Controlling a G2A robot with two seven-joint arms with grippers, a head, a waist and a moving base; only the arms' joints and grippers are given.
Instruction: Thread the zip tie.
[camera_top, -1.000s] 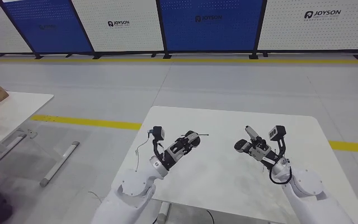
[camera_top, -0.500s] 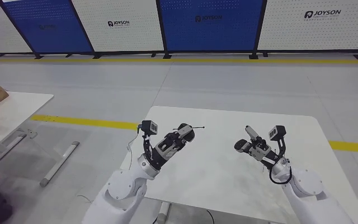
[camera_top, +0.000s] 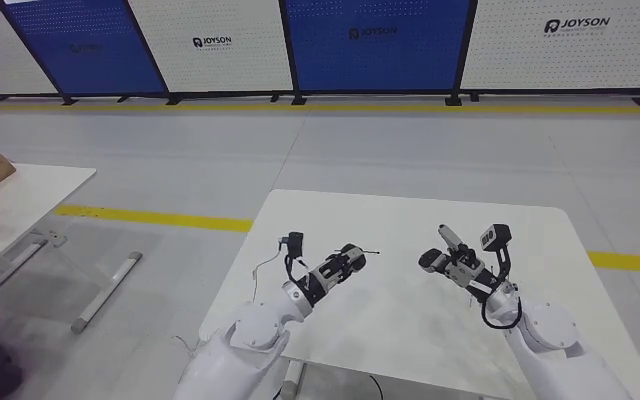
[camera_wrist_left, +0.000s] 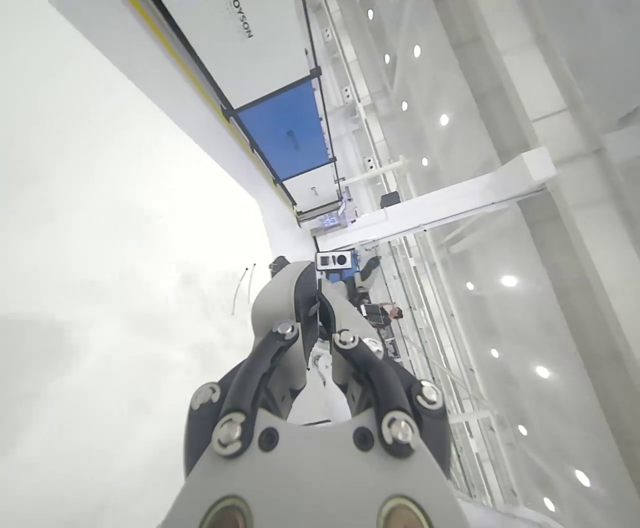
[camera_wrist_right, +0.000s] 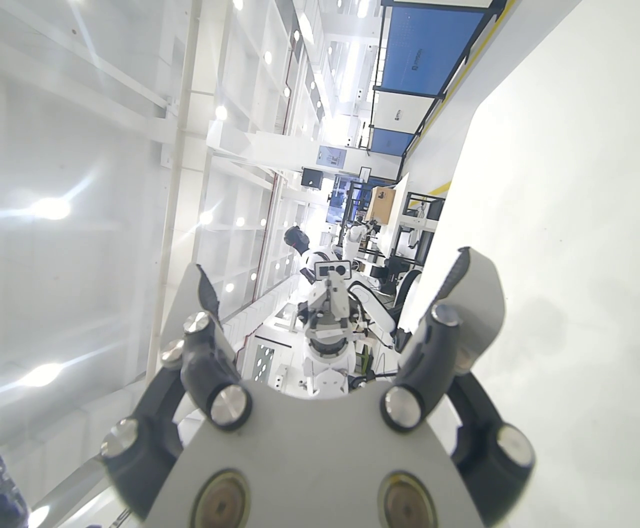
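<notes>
Over the white table (camera_top: 400, 335), our left gripper (camera_top: 354, 257) pinched the zip tie (camera_top: 370, 250), free end toward the right gripper (camera_top: 437, 250), which stood spread and empty; next, we judged, it must catch that end.

Grey floor (camera_top: 180, 150), yellow line (camera_top: 150, 217), blue and white panels (camera_top: 375, 45) behind.

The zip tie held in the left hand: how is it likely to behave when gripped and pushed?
Probably very light: the zip tie is a thin dark strip. It sticks out past the shut left hand without visibly drooping, so it is likely springy rather than floppy. Pushed end-on, it may bow or twist in the grip.
</notes>
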